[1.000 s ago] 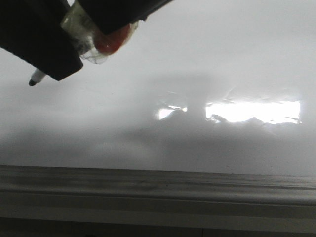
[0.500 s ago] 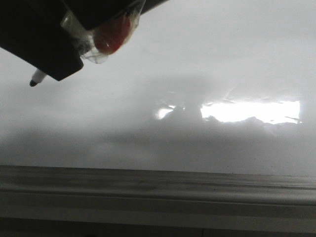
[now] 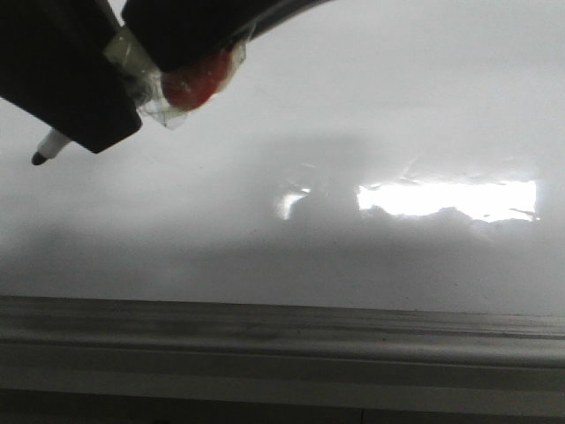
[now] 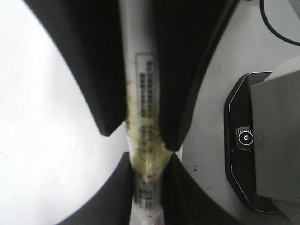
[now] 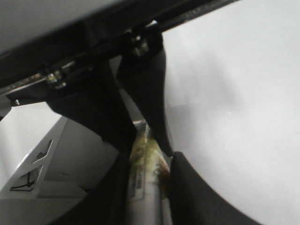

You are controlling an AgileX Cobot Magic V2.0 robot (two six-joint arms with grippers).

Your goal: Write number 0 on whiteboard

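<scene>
Both claws grip one marker [image 4: 140,93]! The left claw [image 4: 146,157] is pinching the taped white barrel, and the right claw [image 5: 149,161] clamps the same barrel from the opposite end. In the front view the black tip [image 3: 40,158] pokes out below the claws over the whiteboard [image 3: 353,106]; whether it touches, I cannot tell. Below the claws the board shows no ink, only glare [image 3: 446,199] and the rail [image 3: 282,340].

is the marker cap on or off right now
Off. In the front view the marker's bare dark tip pokes out past the left hand over the whiteboard. Whether it touches the board cannot be told.
</scene>
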